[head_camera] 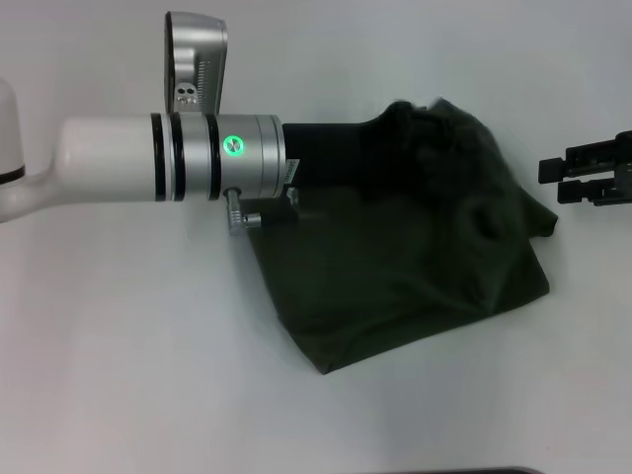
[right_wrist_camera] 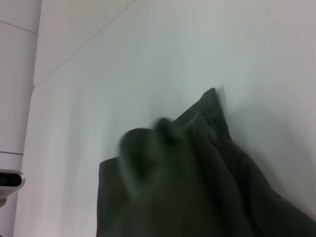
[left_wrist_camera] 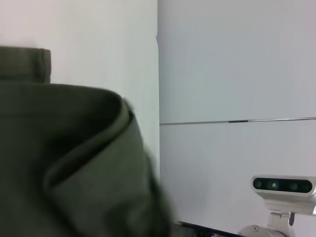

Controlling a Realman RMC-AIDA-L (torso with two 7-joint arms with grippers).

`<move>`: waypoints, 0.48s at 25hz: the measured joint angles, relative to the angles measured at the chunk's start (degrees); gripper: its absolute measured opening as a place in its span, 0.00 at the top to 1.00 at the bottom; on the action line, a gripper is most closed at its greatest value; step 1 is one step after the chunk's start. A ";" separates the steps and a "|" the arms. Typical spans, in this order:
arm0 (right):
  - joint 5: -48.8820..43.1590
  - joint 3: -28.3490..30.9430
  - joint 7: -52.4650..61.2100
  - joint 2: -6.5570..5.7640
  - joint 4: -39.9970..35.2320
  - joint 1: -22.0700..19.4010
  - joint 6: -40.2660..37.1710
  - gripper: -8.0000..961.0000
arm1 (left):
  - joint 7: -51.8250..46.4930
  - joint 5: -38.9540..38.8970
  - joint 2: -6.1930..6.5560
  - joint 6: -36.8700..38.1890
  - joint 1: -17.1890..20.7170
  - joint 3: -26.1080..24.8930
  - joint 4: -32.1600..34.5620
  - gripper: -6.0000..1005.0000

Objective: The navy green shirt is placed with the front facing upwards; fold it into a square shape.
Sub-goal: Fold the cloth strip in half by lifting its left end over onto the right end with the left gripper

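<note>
white desk (head_camera: 118,375) carries navy green shirt (head_camera: 415,247); left tool state cannot tell; right tool (head_camera: 591,180) apart, beside; flatten bunched top.

The place looked like a robotics lab or test room rather than a home. A plain white counter (head_camera: 118,346) carried nothing but one dark green shirt (head_camera: 395,257), with bare pale wall panels (left_wrist_camera: 237,64) behind it. A stereo camera head (left_wrist_camera: 284,186) on a white mount stood by the wall, and a white-and-silver robot arm (head_camera: 148,158) reached across the counter.
</note>
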 joint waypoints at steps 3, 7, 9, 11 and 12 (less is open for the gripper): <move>0.00 0.00 0.08 -0.07 0.00 0.04 -0.01 0.38 | -0.16 -0.49 0.07 0.09 0.05 -0.35 0.09 0.80; 0.00 0.11 0.17 -0.34 0.00 0.10 0.00 0.38 | -0.28 -1.90 0.35 1.56 0.74 -0.39 0.64 0.62; -0.01 0.26 0.21 -0.73 0.00 0.26 -0.03 0.38 | -0.31 -2.34 0.46 3.06 1.06 -0.39 1.56 0.52; -0.01 0.27 0.40 -1.29 0.00 0.52 -0.32 0.38 | -0.47 -2.57 0.56 5.30 1.55 -0.26 3.49 0.43; -0.01 0.22 0.54 -1.60 -0.01 0.70 -0.44 0.38 | -0.60 -2.58 0.65 6.78 1.89 0.02 5.00 0.38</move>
